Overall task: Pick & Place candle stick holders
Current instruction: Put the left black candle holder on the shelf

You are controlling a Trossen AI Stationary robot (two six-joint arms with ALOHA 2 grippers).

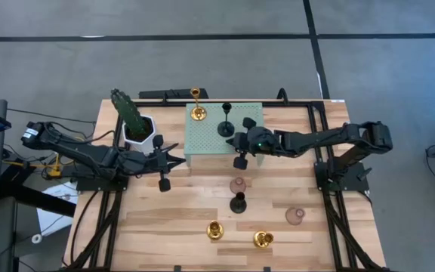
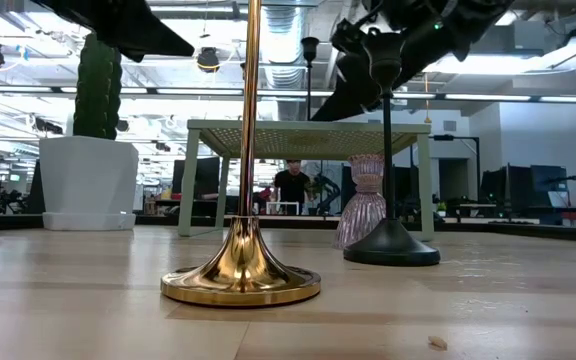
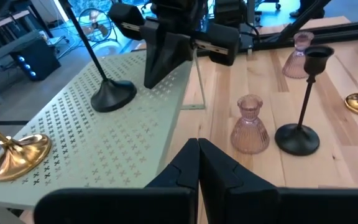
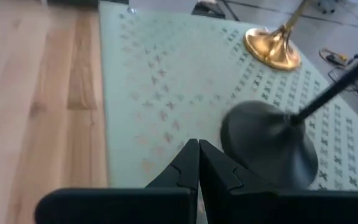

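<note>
Holders are spread over two levels. On the pale green stand [image 1: 202, 134], one gold holder [image 1: 197, 112] and one black holder [image 1: 226, 126] are set upright, well apart from each other. On the bench [image 1: 172, 219] in front of the stand, a pink holder [image 1: 238, 183] is seen just beside a second black holder [image 1: 238, 203]; another pink holder [image 1: 294, 215] lies farther toward the right side. Two more gold holders [image 1: 215, 230] [image 1: 263, 239] are placed near the front edge.

The right pincer [image 1: 238, 141] is held over the stand's front right part, close to the black holder there, with its fingers pressed together and nothing between them. The left pincer [image 1: 178, 155] is held over the bench just left of the stand's front edge, fingers likewise pressed together on nothing. A cactus [image 1: 129, 113] in a white pot [image 1: 143, 136] is seen behind the left arm, beside the stand.
</note>
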